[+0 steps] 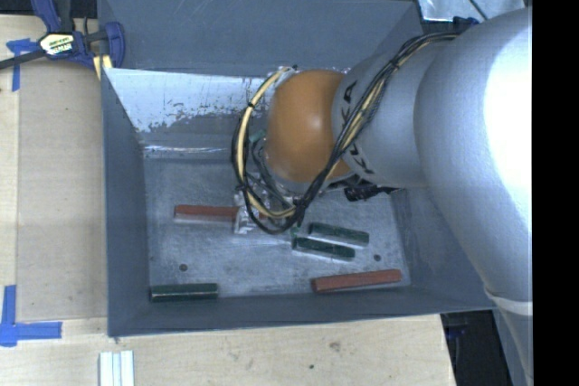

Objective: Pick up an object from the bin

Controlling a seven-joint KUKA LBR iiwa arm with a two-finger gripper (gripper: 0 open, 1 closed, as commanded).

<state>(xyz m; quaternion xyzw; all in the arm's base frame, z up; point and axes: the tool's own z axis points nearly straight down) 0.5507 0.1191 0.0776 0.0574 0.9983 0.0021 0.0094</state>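
Down low goes the gripper (242, 221), at the right end of the reddish-brown bar (204, 213) lying mid-left on the bin (122, 221) floor. Best to straddle the bar's narrow width squarely before lifting. The orange cover (303, 127) and cables (242, 136) mask the tip, so apart or together cannot be told.
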